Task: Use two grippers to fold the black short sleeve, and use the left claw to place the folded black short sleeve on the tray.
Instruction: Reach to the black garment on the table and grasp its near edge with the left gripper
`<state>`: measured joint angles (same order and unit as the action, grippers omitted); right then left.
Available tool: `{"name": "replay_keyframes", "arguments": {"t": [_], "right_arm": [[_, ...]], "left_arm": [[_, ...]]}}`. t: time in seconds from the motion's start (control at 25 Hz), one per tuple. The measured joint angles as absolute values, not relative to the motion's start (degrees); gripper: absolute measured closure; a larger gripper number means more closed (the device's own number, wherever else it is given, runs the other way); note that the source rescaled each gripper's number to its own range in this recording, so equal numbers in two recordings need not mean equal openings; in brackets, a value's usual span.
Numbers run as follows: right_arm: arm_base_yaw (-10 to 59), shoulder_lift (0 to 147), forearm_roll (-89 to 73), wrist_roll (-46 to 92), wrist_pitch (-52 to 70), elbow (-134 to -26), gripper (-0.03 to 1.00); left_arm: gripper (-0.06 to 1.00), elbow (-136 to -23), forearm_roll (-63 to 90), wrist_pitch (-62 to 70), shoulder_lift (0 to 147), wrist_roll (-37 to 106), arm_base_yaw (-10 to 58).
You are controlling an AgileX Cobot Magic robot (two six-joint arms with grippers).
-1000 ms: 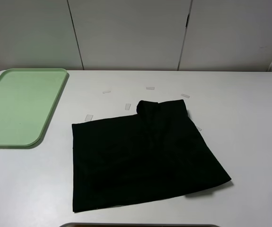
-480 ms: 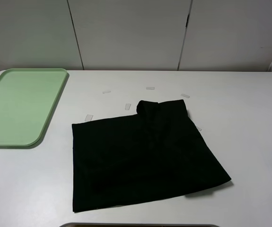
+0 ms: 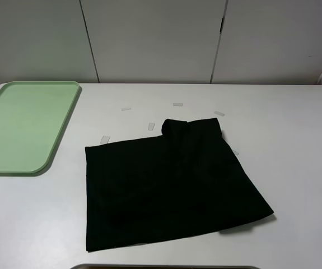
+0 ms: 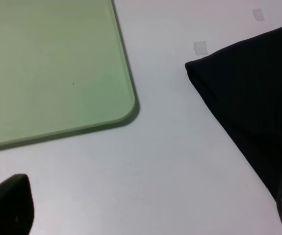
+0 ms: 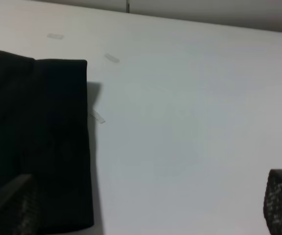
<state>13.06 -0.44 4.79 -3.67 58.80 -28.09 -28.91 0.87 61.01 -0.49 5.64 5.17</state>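
Observation:
The black short sleeve (image 3: 172, 185) lies flat on the white table, folded into a rough rectangle with a narrower folded part at its far edge. It also shows in the left wrist view (image 4: 258, 98) and the right wrist view (image 5: 38, 137). The mint-green tray (image 3: 21, 126) sits at the far left and holds nothing; its corner shows in the left wrist view (image 4: 47, 63). Neither arm shows in the exterior view. My left gripper (image 4: 148, 215) is open above bare table between the tray and the shirt. My right gripper (image 5: 145, 205) is open above the table beside the shirt's right edge.
Small white tape strips lie on the table beyond the shirt, two (image 3: 126, 109) toward the tray, two (image 3: 177, 104) in the middle, one (image 3: 219, 114) to the right. White cabinet panels stand behind the table. A dark edge (image 3: 166, 267) shows at the table's front.

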Motion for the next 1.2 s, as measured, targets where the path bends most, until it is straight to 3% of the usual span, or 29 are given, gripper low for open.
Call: {"name": "replay_keyframes", "arguments": {"t": [1.2], "right_arm": [[13.08,-0.44,4.79,-4.13,58.80,-28.09,-0.03]], "left_arm": [[-0.06,-28.91,0.87,61.01,-0.49,5.64,5.17]]}}
